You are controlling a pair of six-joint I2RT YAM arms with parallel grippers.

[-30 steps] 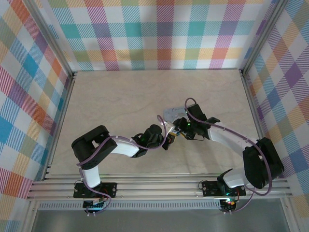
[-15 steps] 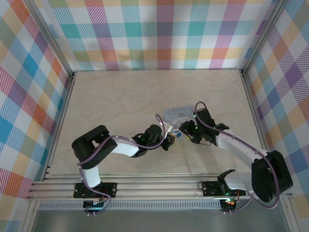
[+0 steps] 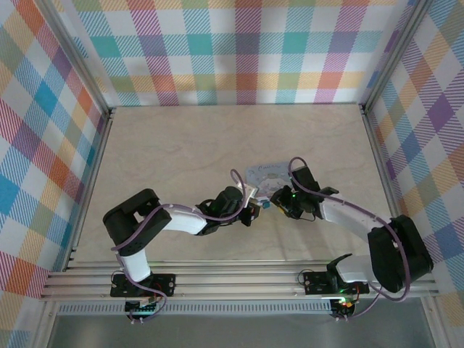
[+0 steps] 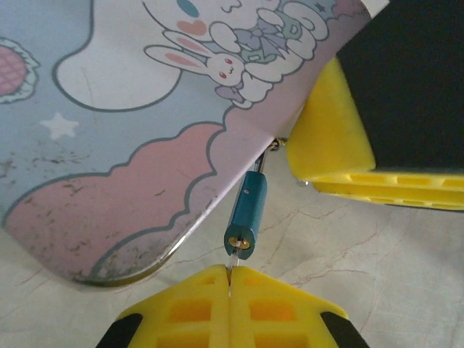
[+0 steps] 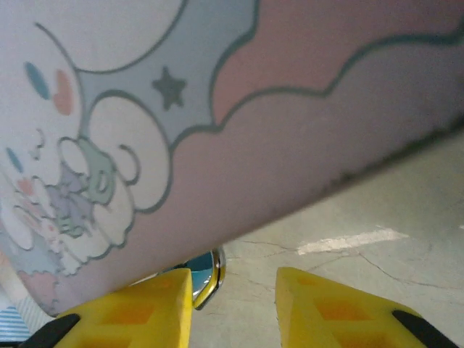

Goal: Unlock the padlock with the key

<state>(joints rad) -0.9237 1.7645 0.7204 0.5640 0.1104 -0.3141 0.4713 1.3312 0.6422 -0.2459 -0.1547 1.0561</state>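
While the left gripper (image 4: 230,279) held its yellow fingers (image 4: 196,308) pressed together on a thin silver key (image 4: 230,259), the key's tip touched the brass keyhole end of the small teal cylindrical padlock (image 4: 246,210). The padlock sat at the corner rim of a pale blue cartoon-printed tin (image 4: 130,145), shackle end toward it. The right gripper (image 5: 233,284) stood parted and empty just beside the tin

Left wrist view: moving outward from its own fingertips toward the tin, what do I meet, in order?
The left gripper, closed → key, a thin blade poking out → padlock, brass keyhole end nearest → tin.
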